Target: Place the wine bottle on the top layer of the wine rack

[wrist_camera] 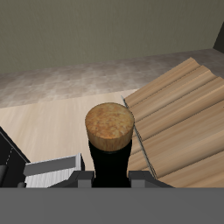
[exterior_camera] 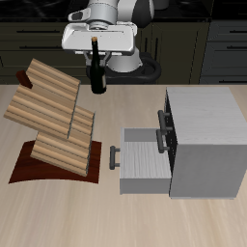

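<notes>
My gripper [exterior_camera: 96,46] is shut on the neck of the wine bottle [exterior_camera: 96,74], a slim near-black bottle that hangs upright in the air, well above the table. In the wrist view I see its cork top [wrist_camera: 109,124] and dark neck between my fingers. The wine rack [exterior_camera: 54,121] is a zigzag stack of light-wood slatted tiers on a dark brown base. Its top layer [exterior_camera: 51,83] is a tilted ribbed slab. The bottle is close beside this slab's edge, on the cabinet's side, not touching it. The slab also shows in the wrist view [wrist_camera: 179,114].
A grey drawer cabinet [exterior_camera: 204,142] stands on the table beside the rack, its lower drawer [exterior_camera: 143,165] pulled out toward the rack. Dark kitchen cabinets line the back wall.
</notes>
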